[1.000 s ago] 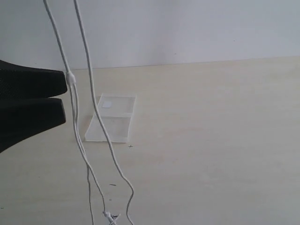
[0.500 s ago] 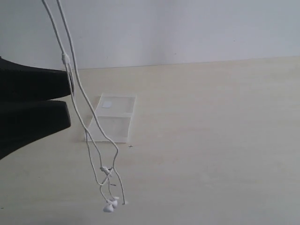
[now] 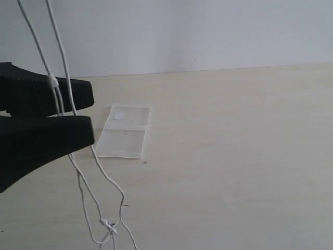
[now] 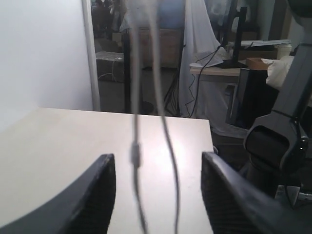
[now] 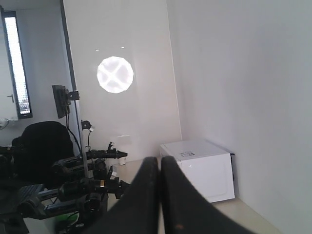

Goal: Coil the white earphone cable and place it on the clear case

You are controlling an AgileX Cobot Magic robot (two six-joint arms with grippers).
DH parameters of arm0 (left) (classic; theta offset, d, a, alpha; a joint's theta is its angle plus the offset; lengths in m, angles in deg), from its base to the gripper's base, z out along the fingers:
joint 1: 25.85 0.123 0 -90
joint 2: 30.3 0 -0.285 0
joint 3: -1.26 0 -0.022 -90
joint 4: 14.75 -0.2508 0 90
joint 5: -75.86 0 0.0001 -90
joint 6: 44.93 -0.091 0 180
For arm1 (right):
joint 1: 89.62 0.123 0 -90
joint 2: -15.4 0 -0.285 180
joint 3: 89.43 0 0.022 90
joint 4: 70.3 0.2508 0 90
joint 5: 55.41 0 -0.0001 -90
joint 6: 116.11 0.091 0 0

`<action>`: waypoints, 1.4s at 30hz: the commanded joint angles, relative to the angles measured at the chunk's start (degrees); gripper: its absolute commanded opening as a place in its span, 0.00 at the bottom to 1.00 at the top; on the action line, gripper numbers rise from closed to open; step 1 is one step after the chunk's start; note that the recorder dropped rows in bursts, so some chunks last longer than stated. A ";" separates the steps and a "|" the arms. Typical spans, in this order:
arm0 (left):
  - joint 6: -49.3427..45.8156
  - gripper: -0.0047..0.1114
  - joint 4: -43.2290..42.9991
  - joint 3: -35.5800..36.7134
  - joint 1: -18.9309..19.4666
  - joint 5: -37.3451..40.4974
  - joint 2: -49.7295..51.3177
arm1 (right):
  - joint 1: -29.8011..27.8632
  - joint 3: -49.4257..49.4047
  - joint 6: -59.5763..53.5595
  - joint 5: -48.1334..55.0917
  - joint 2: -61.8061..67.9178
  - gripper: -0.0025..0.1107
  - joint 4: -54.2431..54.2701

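Note:
The white earphone cable (image 3: 51, 80) hangs in two thin strands from above the exterior view, and its tangled lower end (image 3: 108, 225) dangles near the table's front. My left gripper (image 3: 92, 115) is open, level with the strands at the left. In the left wrist view both strands (image 4: 165, 131) pass between its wide-apart fingers (image 4: 157, 163) without touching them. The clear case (image 3: 126, 133) lies flat and open on the table, just right of that gripper, with a small white patch on its far panel. My right gripper (image 5: 160, 161) is shut and points up into the room; no cable shows at its tips.
The pale table (image 3: 234, 156) runs back to a white wall. In the right wrist view a white box-shaped appliance (image 5: 197, 168) stands beside the wall, with other robot arms (image 5: 87, 161) off to its left. A dark arm base (image 4: 278, 141) stands past the table edge.
The hanging strands have swung left. The dangling end rose, then dropped low again. My left gripper, still open, has pushed further right, so the strands now hang across its fingers.

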 commanded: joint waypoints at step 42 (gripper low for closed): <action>-0.67 0.27 3.46 -0.40 -2.32 1.57 4.34 | 0.05 0.39 -3.38 0.51 0.09 0.02 5.00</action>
